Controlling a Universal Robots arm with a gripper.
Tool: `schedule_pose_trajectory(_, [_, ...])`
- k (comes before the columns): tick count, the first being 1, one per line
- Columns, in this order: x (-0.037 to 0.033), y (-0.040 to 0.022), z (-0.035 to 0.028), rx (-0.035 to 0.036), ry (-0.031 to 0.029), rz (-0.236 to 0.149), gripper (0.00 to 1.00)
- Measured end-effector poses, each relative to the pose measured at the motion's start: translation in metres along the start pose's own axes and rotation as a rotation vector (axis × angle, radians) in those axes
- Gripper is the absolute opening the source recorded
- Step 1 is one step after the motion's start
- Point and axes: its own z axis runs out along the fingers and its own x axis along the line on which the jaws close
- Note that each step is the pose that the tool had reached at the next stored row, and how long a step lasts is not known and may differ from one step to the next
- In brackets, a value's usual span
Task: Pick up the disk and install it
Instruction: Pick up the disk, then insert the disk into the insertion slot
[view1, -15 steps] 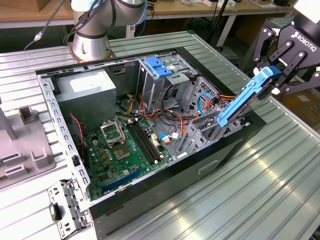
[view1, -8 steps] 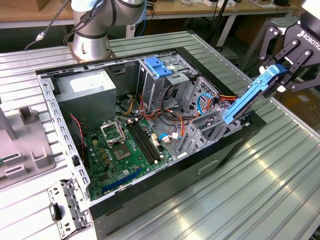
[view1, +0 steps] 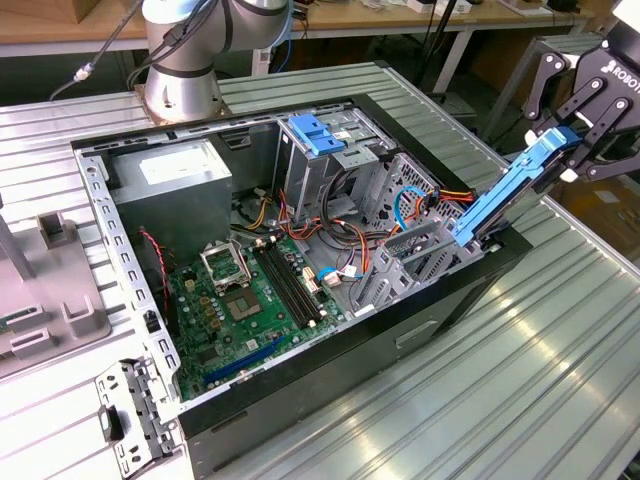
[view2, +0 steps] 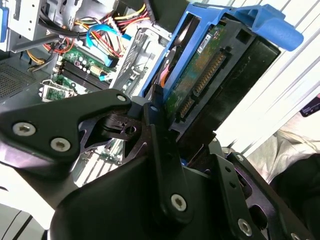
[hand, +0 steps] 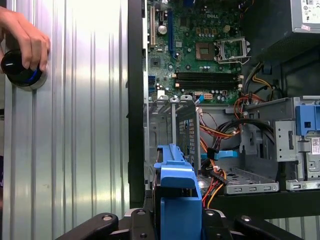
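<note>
One disk (view1: 500, 200) clamped in one gripper (view1: 560, 155).

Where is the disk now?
On the exterior view's right, the pincer holds the disk tilted, its lower end at the case rim beside the drive cage.

No print legible, white sticker (view1: 175, 165) on the power supply (view1: 150, 205) too small to read

The gripper (view1: 566, 152) hangs tilted, fingers (view2: 162, 155) clamped on the disk (view1: 497, 200).
</note>
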Motion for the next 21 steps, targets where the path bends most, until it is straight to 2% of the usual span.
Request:
schedule_pose_trajectory(4, [-0.0002,-0.0046,-0.0004,-0.0004,0.0001,0.0,0.36])
schedule_pose_trajectory(18, [-0.0001,-0.005,-0.0004,-0.0004,0.0001,0.0,0.36])
schedule_pose_trajectory(21, [0.0002,0.0028,0.0004,-0.0004,0.0,0.0,0.36])
